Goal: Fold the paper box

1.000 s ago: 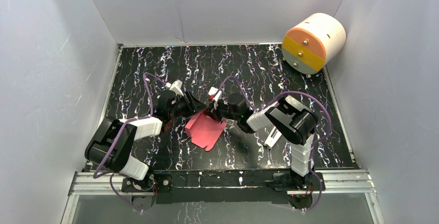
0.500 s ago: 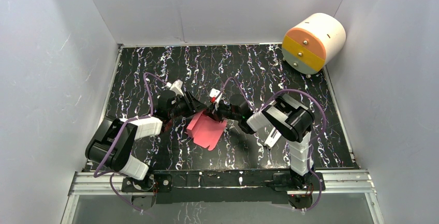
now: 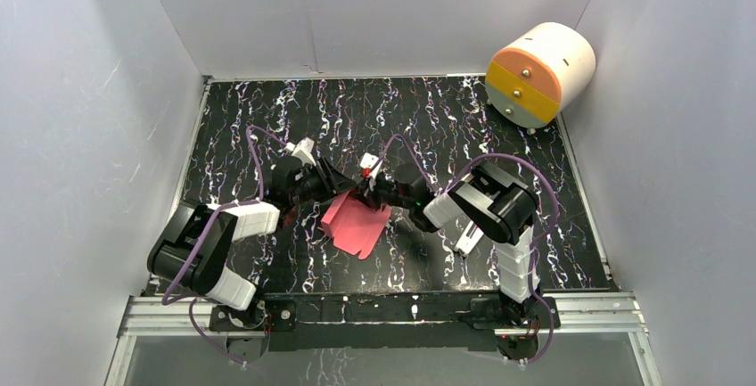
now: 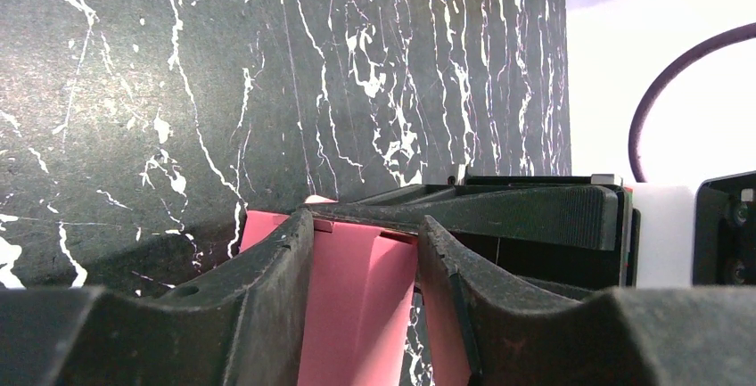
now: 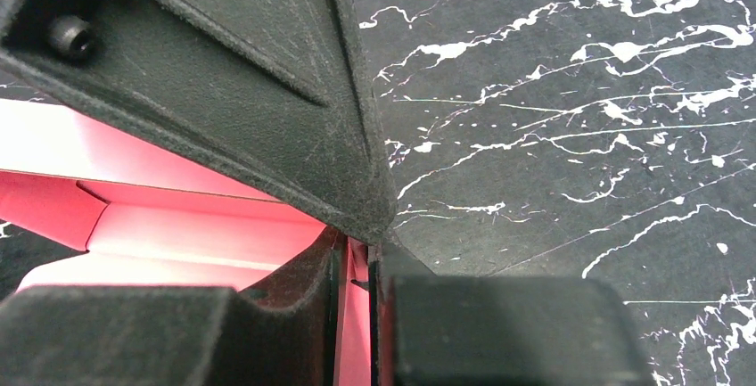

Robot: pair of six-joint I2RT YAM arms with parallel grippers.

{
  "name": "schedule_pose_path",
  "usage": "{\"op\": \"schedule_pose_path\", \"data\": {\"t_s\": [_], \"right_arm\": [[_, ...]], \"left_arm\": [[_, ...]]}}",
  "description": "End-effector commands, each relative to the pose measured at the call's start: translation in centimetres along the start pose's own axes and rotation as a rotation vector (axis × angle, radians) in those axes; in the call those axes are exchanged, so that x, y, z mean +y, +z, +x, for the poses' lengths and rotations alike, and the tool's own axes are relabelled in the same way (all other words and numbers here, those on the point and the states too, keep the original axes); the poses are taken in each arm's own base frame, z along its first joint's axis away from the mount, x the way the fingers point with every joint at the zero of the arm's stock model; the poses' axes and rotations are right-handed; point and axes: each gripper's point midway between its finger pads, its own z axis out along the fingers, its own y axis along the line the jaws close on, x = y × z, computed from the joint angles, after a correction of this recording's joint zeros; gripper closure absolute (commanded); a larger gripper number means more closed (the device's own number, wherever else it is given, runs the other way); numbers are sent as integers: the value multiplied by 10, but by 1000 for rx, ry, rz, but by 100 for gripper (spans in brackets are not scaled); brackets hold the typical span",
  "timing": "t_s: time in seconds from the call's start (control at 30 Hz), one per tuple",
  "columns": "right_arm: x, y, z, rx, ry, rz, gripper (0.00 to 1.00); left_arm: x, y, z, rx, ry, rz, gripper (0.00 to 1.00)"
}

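The paper box (image 3: 357, 225) is a pink-red card sheet lying partly folded on the black marbled table, with its far edge raised. Both grippers meet at that far edge. My right gripper (image 3: 365, 192) is shut on a thin upright card wall, which shows pinched between its jaws in the right wrist view (image 5: 357, 257). The folded pink inside (image 5: 178, 225) lies to its left. My left gripper (image 3: 343, 183) comes in from the left. Its fingers (image 4: 276, 297) stand apart astride a pink flap (image 4: 357, 306), its tips against the right gripper's black finger (image 4: 526, 217).
A big white-and-orange cylinder (image 3: 539, 74) lies at the far right corner. A small white piece (image 3: 469, 238) lies on the table beside the right arm. White walls close in the table on three sides. Purple cables loop over both arms.
The right arm has edged slightly left and forward. Both grippers stay at the card's far edge, and the sheet has barely moved.
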Motion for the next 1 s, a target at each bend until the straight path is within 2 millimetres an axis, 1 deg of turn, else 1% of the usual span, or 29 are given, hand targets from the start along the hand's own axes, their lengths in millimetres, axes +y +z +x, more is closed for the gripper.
{"op": "schedule_pose_path", "data": {"t_s": [0.0,0.13,0.23,0.3,0.43,0.5,0.63,0.73,0.83,0.97], "right_arm": [[-42,5,-40,-120,-37,219,89],[-57,-1,-38,-117,11,320,90],[-62,-2,-39,-125,49,352,91],[-69,-5,-38,-128,83,398,92],[-73,-6,-35,-125,120,434,92],[-74,-8,-34,-125,122,441,91],[-76,-11,-34,-128,130,460,91],[-73,-10,-35,-135,135,446,91],[-71,-5,-34,-126,126,419,91],[-74,-6,-31,-122,130,439,91]], "left_arm": [[-14,-12,50,194,-85,74,60],[-13,-15,52,182,-102,67,60],[-11,-17,54,176,-117,58,60],[-9,-19,56,168,-127,48,60],[1,-24,54,136,-137,-12,59],[2,-26,50,122,-121,-37,57],[-4,-30,42,105,-88,-38,54],[-10,-31,40,103,-78,-21,51],[-15,-29,41,126,-79,8,51],[-19,-27,47,165,-89,33,51]]}}
